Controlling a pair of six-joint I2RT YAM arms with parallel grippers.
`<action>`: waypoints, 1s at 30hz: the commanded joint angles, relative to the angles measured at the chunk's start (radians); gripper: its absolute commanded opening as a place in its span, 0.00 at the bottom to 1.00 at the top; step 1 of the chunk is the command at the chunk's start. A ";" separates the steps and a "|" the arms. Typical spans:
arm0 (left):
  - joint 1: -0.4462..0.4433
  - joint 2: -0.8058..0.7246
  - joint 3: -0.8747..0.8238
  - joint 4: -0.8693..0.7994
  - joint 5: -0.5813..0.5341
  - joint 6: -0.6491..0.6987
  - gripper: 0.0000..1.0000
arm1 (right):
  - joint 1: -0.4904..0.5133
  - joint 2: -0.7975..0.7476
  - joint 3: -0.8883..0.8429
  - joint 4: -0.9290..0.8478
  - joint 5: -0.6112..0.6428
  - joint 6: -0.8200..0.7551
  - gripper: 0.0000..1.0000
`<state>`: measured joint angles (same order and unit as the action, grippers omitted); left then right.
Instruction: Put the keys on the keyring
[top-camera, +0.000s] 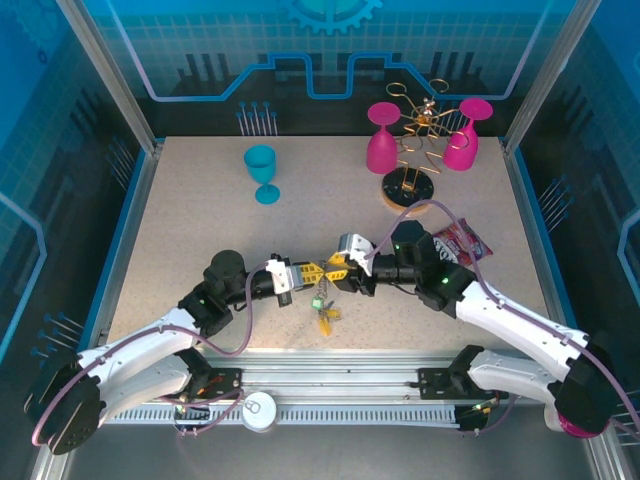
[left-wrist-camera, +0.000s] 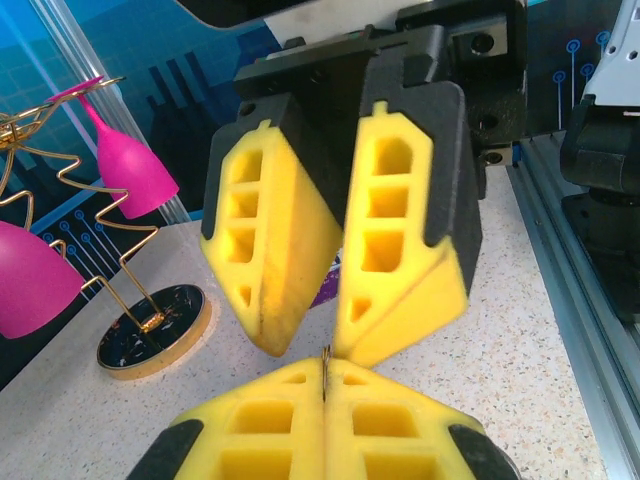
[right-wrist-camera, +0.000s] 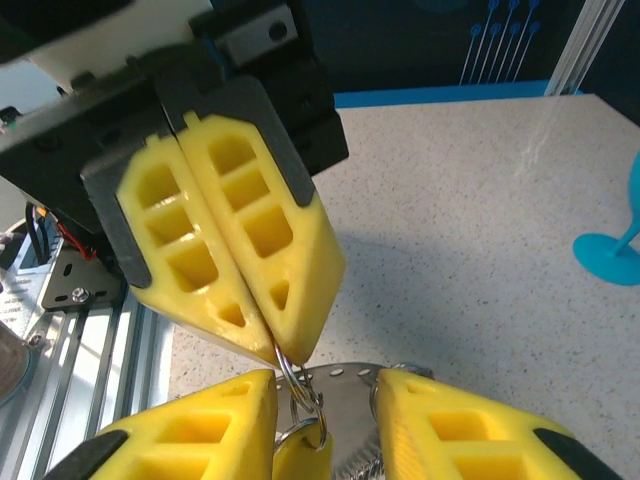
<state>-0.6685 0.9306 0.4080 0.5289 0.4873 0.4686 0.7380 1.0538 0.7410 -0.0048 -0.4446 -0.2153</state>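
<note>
Near the table's front middle, my left gripper (top-camera: 312, 272) and right gripper (top-camera: 338, 270) meet tip to tip. In the left wrist view my left gripper (left-wrist-camera: 325, 362) is shut on a thin metal wire, the keyring (left-wrist-camera: 325, 358). From the right wrist the keyring (right-wrist-camera: 288, 372) hangs out of the left gripper's shut fingertips (right-wrist-camera: 300, 320). A smaller ring and a yellow key head (right-wrist-camera: 300, 458) dangle from it. My right gripper (right-wrist-camera: 325, 392) is open around the yellow key head (right-wrist-camera: 345, 405). The keys (top-camera: 324, 310), green and yellow, hang below both grippers.
A gold wire rack (top-camera: 410, 188) with two pink goblets (top-camera: 381, 140) stands at the back right. A blue goblet (top-camera: 262, 172) stands at the back left. A snack packet (top-camera: 462, 243) lies behind the right arm. A white disc (top-camera: 258, 410) sits on the front rail.
</note>
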 joint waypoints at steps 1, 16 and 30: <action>-0.002 0.002 0.002 0.055 0.030 -0.013 0.00 | -0.011 0.001 -0.013 0.038 -0.010 -0.010 0.22; -0.001 0.004 0.005 0.056 0.030 -0.018 0.00 | -0.010 0.043 0.007 0.019 -0.027 -0.043 0.15; -0.001 -0.067 0.075 -0.264 -0.122 0.128 0.33 | 0.022 0.064 0.147 -0.240 0.050 -0.195 0.00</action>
<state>-0.6685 0.8860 0.4343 0.3740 0.4149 0.5274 0.7425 1.1034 0.8227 -0.1532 -0.4305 -0.3428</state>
